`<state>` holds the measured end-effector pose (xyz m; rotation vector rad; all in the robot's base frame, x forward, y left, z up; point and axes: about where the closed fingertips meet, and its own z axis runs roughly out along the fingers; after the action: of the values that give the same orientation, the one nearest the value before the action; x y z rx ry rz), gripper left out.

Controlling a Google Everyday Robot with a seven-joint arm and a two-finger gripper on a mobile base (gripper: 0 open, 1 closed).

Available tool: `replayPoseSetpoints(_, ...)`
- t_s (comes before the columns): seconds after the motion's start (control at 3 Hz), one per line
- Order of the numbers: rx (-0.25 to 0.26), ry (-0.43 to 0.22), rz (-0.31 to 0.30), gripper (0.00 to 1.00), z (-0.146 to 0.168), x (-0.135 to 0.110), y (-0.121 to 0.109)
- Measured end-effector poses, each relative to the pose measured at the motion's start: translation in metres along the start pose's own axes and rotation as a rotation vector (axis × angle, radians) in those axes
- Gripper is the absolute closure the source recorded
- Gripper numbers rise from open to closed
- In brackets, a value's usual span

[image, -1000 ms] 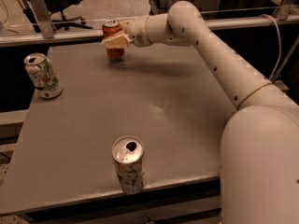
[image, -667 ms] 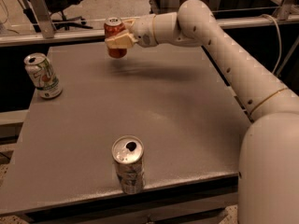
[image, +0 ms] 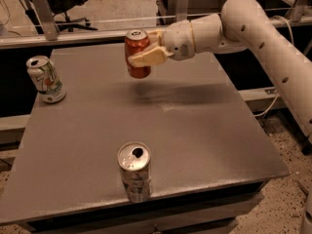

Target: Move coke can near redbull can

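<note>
The red-orange coke can (image: 136, 52) with a silver top hangs upright in the air above the far middle of the grey table (image: 195, 130). My gripper (image: 142, 52) reaches in from the right and is shut on it, with a cream finger across the can's front. The redbull can (image: 135, 171), silvery-grey with a shiny top and dark opening, stands upright near the table's front edge, well in front of the gripper.
A white can with green and red markings (image: 45, 79) stands at the table's left side. A metal rail (image: 87, 35) runs behind the table, with an office chair base (image: 73, 13) beyond it. My white arm (image: 273, 48) spans the right side.
My gripper has lifted the coke can off the table's far edge and carried it forward toward the table's middle. The other two cans have not moved.
</note>
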<state>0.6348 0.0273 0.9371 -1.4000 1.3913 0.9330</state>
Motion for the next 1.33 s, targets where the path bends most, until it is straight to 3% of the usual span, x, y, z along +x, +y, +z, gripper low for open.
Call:
replayPoseSetpoints(0.67, -0.023, 0.018, -0.002, 1.00, 0.006, -0.001, -0.002)
replayPoseSetpoints(1.0, -0.120, 0.091, -0.008, 1.00, 0.017, 0.003, 0.026)
replayPoseSetpoints(1.33, -0.228, 0.118, -0.019, 1.00, 0.018, 0.004, 0.075)
